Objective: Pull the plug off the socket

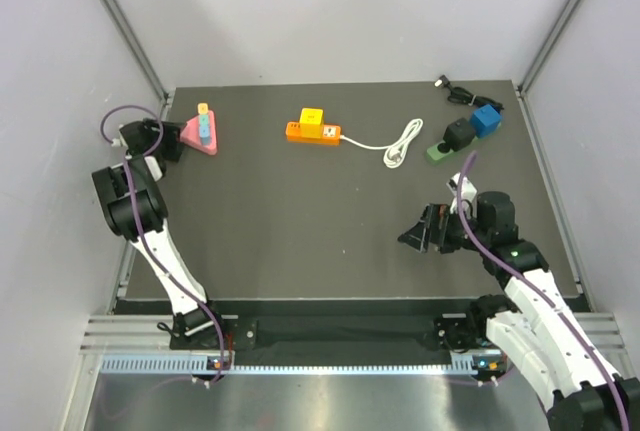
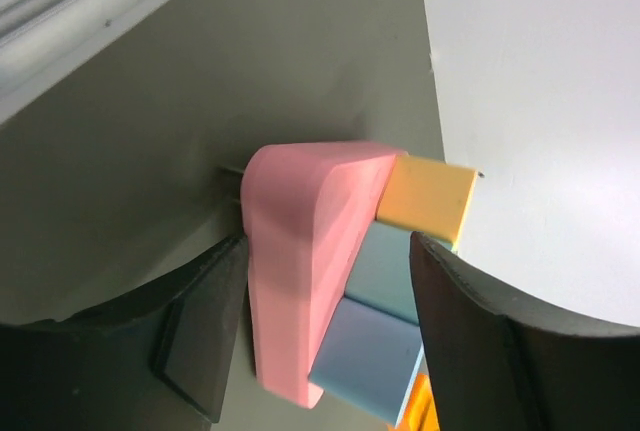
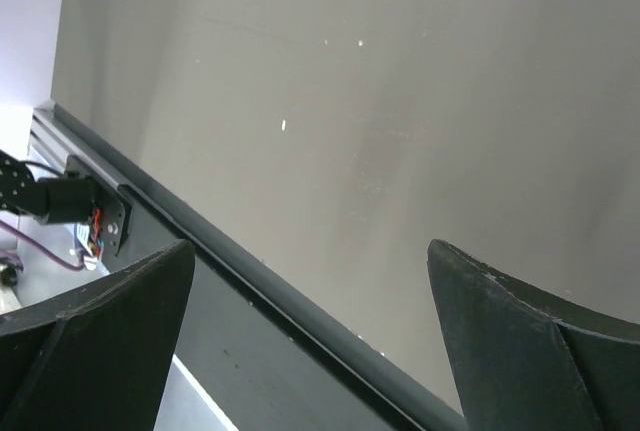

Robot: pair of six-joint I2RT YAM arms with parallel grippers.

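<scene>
Two tools: left tool (image 2: 330, 247) straddles one pink socket (image 2: 296, 296), grip unclear; right tool (image 3: 310, 251) spread wide.

Pale walls (image 1: 350, 11) enclose a dark table (image 1: 330, 221).

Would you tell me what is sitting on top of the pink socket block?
On the pink socket block stand a yellow plug and two blue plugs. The pins and socket holes beneath them are covered.
</scene>
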